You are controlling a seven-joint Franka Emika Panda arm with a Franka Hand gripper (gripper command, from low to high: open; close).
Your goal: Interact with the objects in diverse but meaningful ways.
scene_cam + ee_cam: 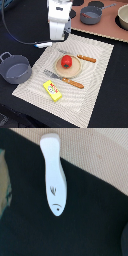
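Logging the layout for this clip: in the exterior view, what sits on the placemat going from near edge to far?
yellow block → lower brown-handled utensil → tomato on the round plate → upper brown-handled utensil.

Exterior view: even, moderately bright overhead light; low resolution, soft throughout. The tomato carries a small highlight, and the near grey pot casts a faint shadow on the dark counter. Wrist view: blurred; the white utensil is nearly overexposed, and dark areas lack detail.
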